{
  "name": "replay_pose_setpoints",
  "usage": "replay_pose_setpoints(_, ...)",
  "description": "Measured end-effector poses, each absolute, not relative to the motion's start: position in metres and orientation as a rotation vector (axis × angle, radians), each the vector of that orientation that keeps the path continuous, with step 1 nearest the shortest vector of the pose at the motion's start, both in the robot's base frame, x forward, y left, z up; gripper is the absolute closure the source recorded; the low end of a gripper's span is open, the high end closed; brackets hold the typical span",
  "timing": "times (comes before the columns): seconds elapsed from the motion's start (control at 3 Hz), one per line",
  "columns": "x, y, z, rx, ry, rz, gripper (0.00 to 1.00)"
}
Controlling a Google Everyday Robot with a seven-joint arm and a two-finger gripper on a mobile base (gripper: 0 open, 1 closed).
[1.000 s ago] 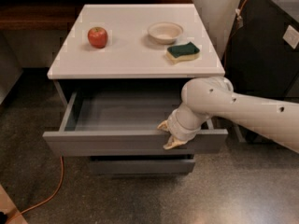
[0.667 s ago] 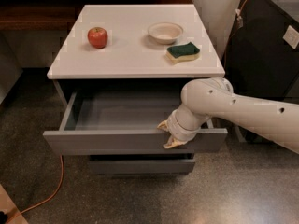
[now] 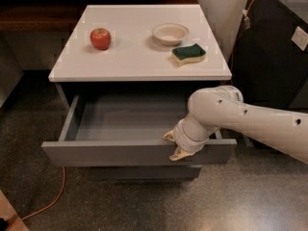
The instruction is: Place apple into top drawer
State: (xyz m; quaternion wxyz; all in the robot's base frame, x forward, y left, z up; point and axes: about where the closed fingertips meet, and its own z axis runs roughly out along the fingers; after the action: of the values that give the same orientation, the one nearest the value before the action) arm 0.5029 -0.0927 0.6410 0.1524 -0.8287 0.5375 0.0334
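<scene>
the top drawer [image 3: 120, 153] of the grey cabinet is pulled out, and its shallow grey inside is bare. the end effector [image 3: 173, 145] is at the right part of the drawer's front panel, on its top edge. one tan fingertip [image 3: 168, 136] is on the inner side of the panel and the other is on the outer side, so the end effector is pinching the front panel between them. the white arm [image 3: 250, 124] comes in from the right side, and its round wrist part sits above the right end of the drawer.

the apple [image 3: 100, 38] is not in the drawer. it stands on the white desk [image 3: 134, 64] above the drawer, in the back left area, well apart from the end effector. a beige bowl [image 3: 170, 33] is on the back right part of the desk. just beside it, towards the front right, lies a sponge [image 3: 188, 53] with a green top and a yellow bottom. the bowl and the sponge are near each other but apart.

an orange cable [image 3: 50, 203] lies on the speckled floor [image 3: 144, 206] at the lower left. a dark cabinet [image 3: 272, 47] stands to the right of the desk.
</scene>
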Motion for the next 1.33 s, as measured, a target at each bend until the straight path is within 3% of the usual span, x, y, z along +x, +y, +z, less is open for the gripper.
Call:
replay_pose_setpoints(1.0, 0.482, -0.095, 0.640, -2.397, 1.529, 0.088, 1.00)
replay_pose_setpoints(1.33, 0.463, -0.096, 0.639, -2.411, 1.518, 0.072, 0.78)
